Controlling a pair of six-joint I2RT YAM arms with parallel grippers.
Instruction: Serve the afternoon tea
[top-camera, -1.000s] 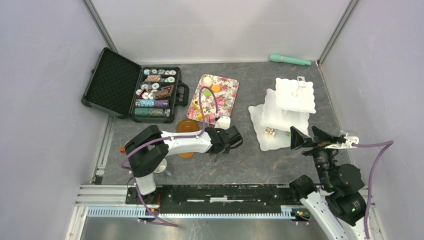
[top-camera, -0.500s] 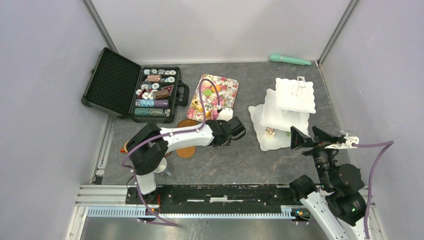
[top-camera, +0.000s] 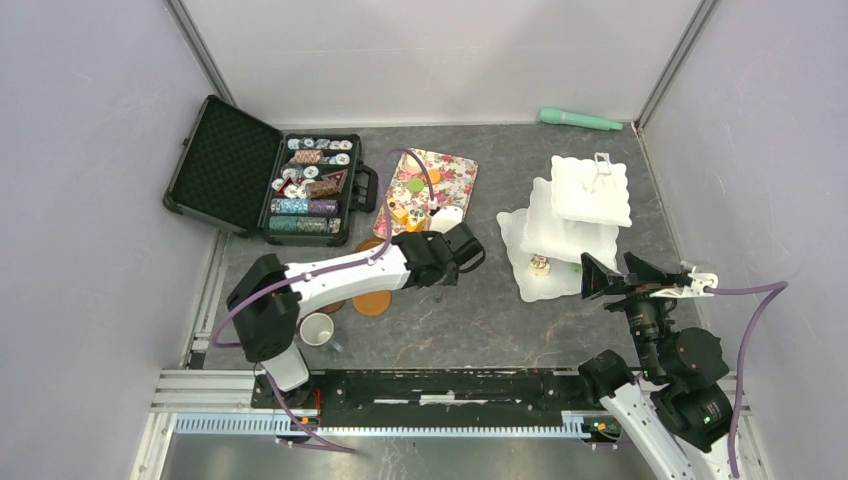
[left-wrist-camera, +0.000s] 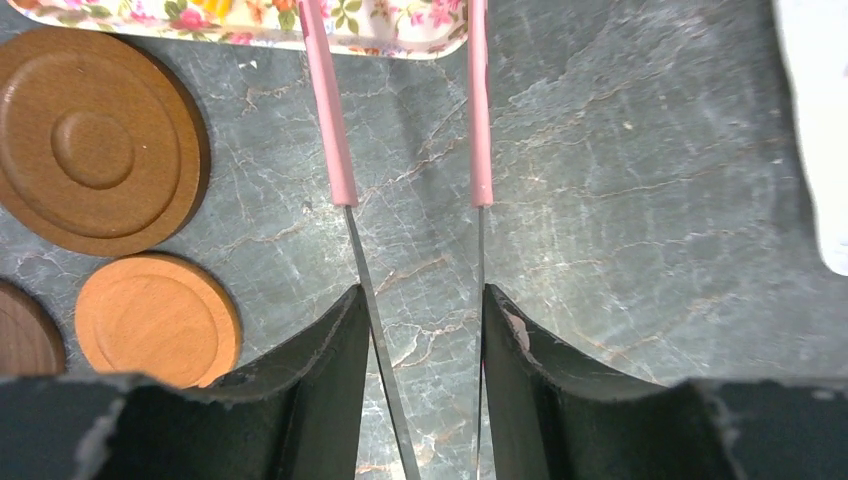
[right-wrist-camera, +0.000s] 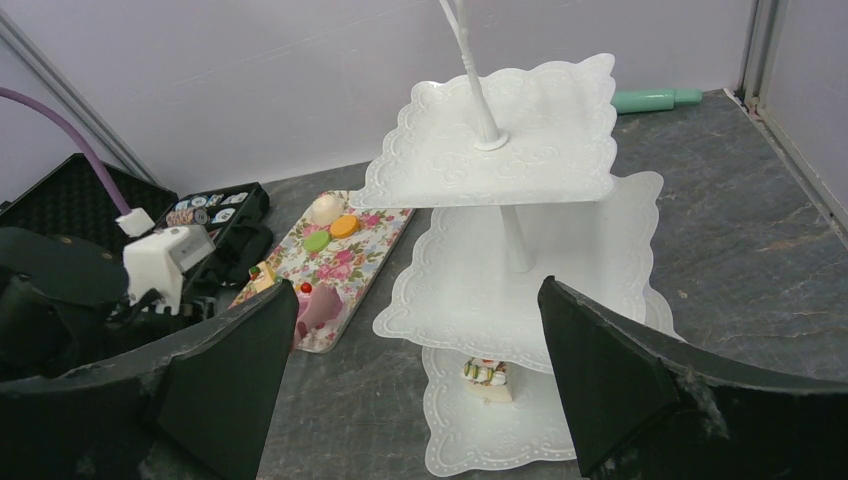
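Note:
My left gripper (top-camera: 452, 252) (left-wrist-camera: 420, 300) is shut on a pair of metal tongs (left-wrist-camera: 372, 290) with pink tips (left-wrist-camera: 332, 130). The tips stand apart over the floral tray (top-camera: 455, 170) (left-wrist-camera: 400, 45). That tray carries several toy pastries (right-wrist-camera: 330, 233). Three round saucers (left-wrist-camera: 95, 150) (left-wrist-camera: 155, 320) (top-camera: 372, 303) lie left of the tongs. A white mug (top-camera: 317, 328) stands near the left arm's base. The white three-tier stand (top-camera: 572, 215) (right-wrist-camera: 500, 150) has two pastries (top-camera: 540, 265) (right-wrist-camera: 488, 378) on its bottom tier. In front of the stand my right gripper (top-camera: 640, 275) (right-wrist-camera: 417, 300) hangs open and empty.
An open black case of poker chips (top-camera: 305, 190) sits at the back left, beside the floral tray. A green stick-like object (top-camera: 580, 120) lies against the back wall. Grey walls close in the table on both sides.
The left gripper has moved away from me toward the floral tray and squeezed the tongs narrower. The left elbow swung left, uncovering the mug. The right arm has not moved.

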